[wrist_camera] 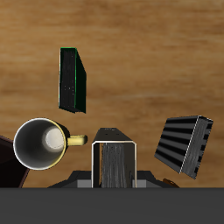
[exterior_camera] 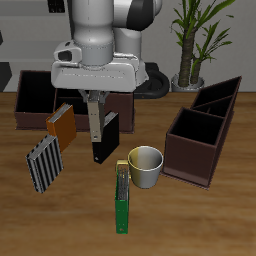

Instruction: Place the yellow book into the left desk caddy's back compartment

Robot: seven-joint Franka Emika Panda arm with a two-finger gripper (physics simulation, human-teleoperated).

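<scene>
Here, the gripper [exterior_camera: 96,112] hangs below the robot's white arm with its two fingers closed on the yellow book [exterior_camera: 95,124]. The book is a thin, pale slab held upright by its upper edge. In the wrist view it fills the gap between the fingers [wrist_camera: 112,163], showing as a grey face inside a light frame. Whether its lower edge is off the table cannot be told.

Just beside the held book stands a black book [exterior_camera: 106,141]. An orange-brown book [exterior_camera: 60,122] and a grey striped book [exterior_camera: 43,165] lean on the other side. Nearer the table's front edge are a cream mug [exterior_camera: 146,165] and a green book [exterior_camera: 122,196].

The left desk caddy [exterior_camera: 197,150] is a dark maroon box just behind the gripper, at the back left of the table. Its back compartment [exterior_camera: 220,98] is the section with the taller, slanted walls.

To do this step well, the book probably needs to be raised straight up until it is above the black book. It can then be carried across above the height of the caddy's walls. The thin edge should be lined up with the back compartment's opening and lowered past the partition before the fingers let go.
</scene>
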